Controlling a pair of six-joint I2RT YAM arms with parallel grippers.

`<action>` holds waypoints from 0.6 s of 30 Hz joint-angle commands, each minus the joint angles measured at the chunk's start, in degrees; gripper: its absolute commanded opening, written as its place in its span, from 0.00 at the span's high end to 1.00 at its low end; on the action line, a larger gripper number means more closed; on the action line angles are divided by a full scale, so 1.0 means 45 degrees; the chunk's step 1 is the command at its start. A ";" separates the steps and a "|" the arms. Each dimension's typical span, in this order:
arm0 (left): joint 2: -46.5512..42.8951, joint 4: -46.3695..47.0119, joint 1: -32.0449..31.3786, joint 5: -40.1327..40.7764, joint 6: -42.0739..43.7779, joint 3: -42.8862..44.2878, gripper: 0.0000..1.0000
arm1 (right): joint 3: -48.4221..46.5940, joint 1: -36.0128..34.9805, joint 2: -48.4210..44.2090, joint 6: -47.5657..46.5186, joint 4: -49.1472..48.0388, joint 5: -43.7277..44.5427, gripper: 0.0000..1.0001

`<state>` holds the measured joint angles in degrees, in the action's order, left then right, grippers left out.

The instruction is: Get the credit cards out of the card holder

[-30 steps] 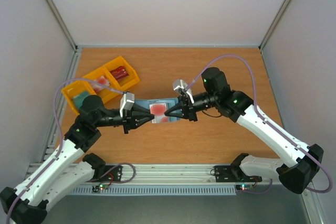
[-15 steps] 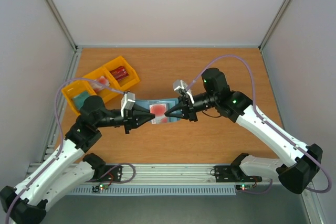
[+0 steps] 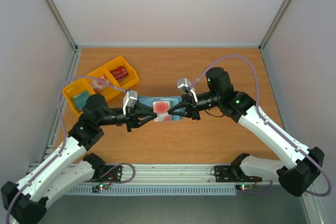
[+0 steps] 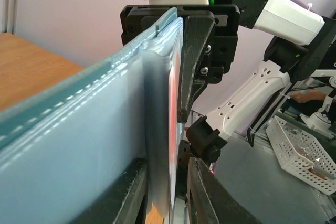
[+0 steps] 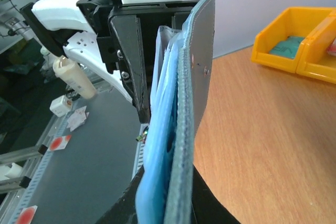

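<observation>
The slate-blue card holder (image 3: pixel 170 103) hangs open above the table, held by my right gripper. A pinkish-red credit card (image 3: pixel 160 109) shows on its inner face. My left gripper (image 3: pixel 153 115) is part open at the card's left edge. In the left wrist view its fingers (image 4: pixel 202 192) stand apart around the card's edge (image 4: pixel 175 103) and a pocket layer, with the card holder's outer cover (image 4: pixel 79 124) beside them. My right gripper (image 3: pixel 170 113) is shut on the card holder's right half, seen edge-on in the right wrist view (image 5: pixel 197 93).
A yellow three-compartment tray (image 3: pixel 137 80) stands at the back left. It holds a teal-green flat thing (image 3: pixel 82 98), a pinkish thing and a red thing. It also shows in the right wrist view (image 5: pixel 294 51). Grey walls close three sides.
Both grippers and the card holder between them have shifted slightly right and away from the near edge. The right grip is unchanged.
</observation>
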<state>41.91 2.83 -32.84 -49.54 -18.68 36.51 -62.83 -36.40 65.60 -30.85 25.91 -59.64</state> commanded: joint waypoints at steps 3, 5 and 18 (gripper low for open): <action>0.0476 0.1020 -0.0296 0.0164 0.0081 0.0152 0.88 | -0.0120 -0.0054 -0.0237 0.0248 -0.0594 -0.0615 0.99; 0.0480 0.0944 -0.0300 0.0472 0.0040 0.0220 0.99 | -0.0122 -0.0034 -0.0313 0.0130 -0.0556 -0.0732 0.99; -0.0320 -0.0570 0.1299 0.0486 0.0523 0.0202 1.00 | 0.0505 0.1730 -0.1038 -0.0319 0.0843 -0.0209 0.99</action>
<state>41.19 1.10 -30.02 -48.49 -18.13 36.56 -61.78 -30.20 62.94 -32.47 29.04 -59.83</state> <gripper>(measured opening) 0.016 0.106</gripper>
